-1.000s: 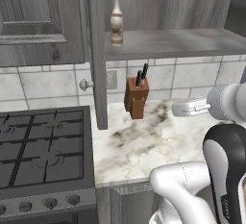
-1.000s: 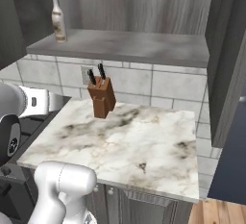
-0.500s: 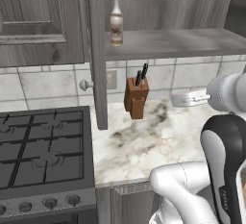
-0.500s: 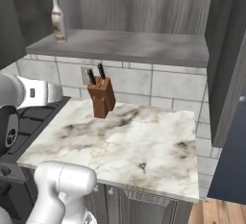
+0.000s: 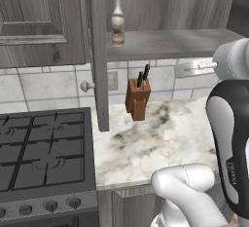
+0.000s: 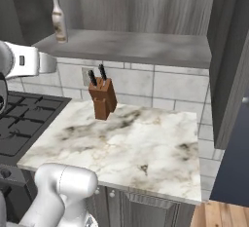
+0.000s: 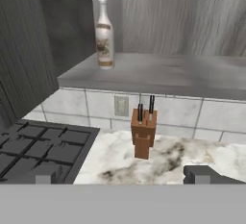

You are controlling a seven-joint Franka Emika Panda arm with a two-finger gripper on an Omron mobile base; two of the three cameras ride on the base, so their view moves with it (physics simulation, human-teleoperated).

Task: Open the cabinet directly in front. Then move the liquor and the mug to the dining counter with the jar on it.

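The cabinet (image 5: 98, 50) stands open, and its left door shows edge-on with a round knob (image 5: 86, 85). The liquor (image 5: 117, 21) (image 6: 59, 19) (image 7: 104, 34), a slim cream bottle with a brown label, stands upright at the left end of the cabinet shelf (image 5: 165, 43). My gripper (image 7: 123, 175) is open, its two fingertips wide apart with nothing between them. It hangs over the worktop, right of the bottle and a little below shelf height (image 5: 182, 70), well short of the liquor. The mug, the jar and the dining counter are out of view.
A brown knife block (image 5: 137, 99) (image 7: 143, 136) stands on the marble worktop (image 5: 160, 138) against the tiled backsplash. A black gas stove (image 5: 39, 148) lies left of the worktop. The cabinet's right door (image 6: 233, 60) juts out at the right.
My hand has risen from just above worktop height to just under the shelf. The bottle and knife block have not moved.
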